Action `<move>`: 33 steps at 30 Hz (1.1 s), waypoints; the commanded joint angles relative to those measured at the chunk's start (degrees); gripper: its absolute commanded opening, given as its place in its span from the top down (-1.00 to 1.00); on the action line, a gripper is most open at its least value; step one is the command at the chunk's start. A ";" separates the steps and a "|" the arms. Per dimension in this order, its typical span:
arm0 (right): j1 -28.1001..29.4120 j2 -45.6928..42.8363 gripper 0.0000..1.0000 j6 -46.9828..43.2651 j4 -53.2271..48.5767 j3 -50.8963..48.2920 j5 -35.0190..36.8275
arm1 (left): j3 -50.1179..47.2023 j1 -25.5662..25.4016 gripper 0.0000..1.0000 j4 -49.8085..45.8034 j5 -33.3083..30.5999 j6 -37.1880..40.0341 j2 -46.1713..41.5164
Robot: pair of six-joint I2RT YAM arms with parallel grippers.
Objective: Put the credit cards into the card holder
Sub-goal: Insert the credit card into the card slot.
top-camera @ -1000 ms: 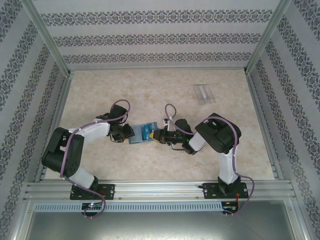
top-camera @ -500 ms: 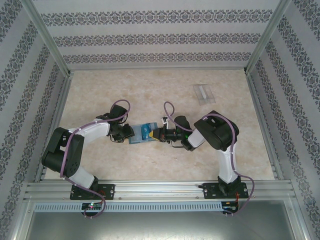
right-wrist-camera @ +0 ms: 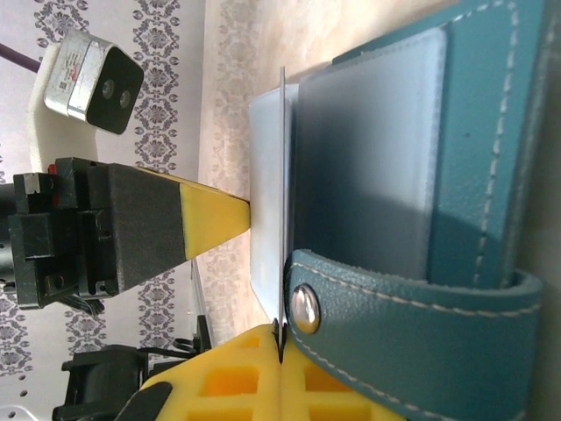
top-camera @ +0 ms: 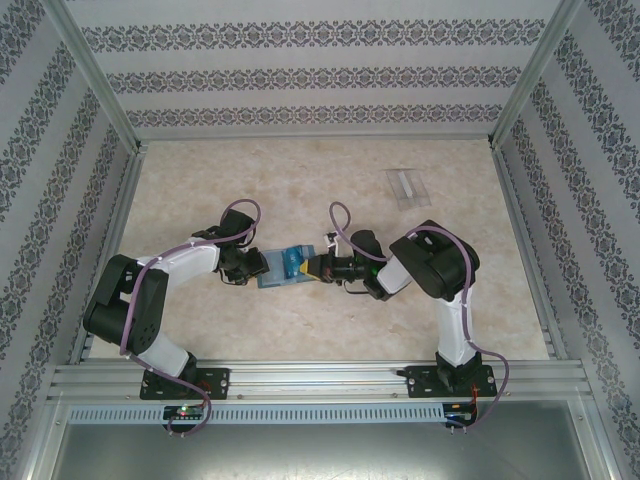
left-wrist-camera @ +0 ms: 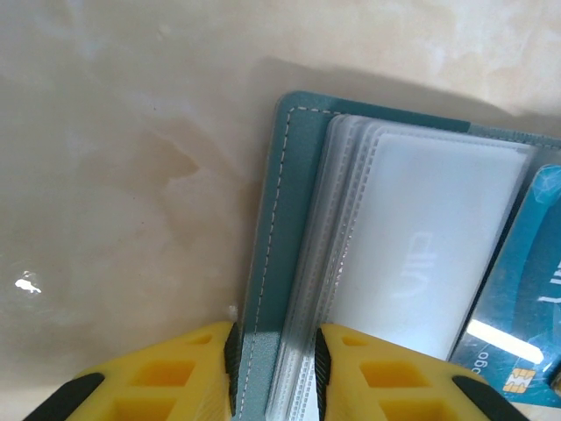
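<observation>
The teal-blue folding card holder (top-camera: 272,272) lies open at mid-table between the two arms, its clear plastic sleeves (left-wrist-camera: 421,263) showing. A thin blue credit card (left-wrist-camera: 526,324) stands just beside its grey-blue inner pocket, pinched between the closed fingers of the right gripper (right-wrist-camera: 280,338). The left gripper (left-wrist-camera: 273,368) is clamped on the holder's stitched cover and sleeve edges. A clear plastic box (top-camera: 405,187) lies well apart on the beige marbled table (top-camera: 200,180).

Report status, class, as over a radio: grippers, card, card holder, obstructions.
Left gripper clamps card holder at its edge. Right gripper shut on blue credit card, at the sleeves. Snap strap close beside card.
</observation>
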 commanded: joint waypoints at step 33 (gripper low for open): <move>2.36 2.93 1.00 0.47 -7.04 1.40 0.47 | 1.14 -0.17 0.37 -3.47 0.46 1.30 0.99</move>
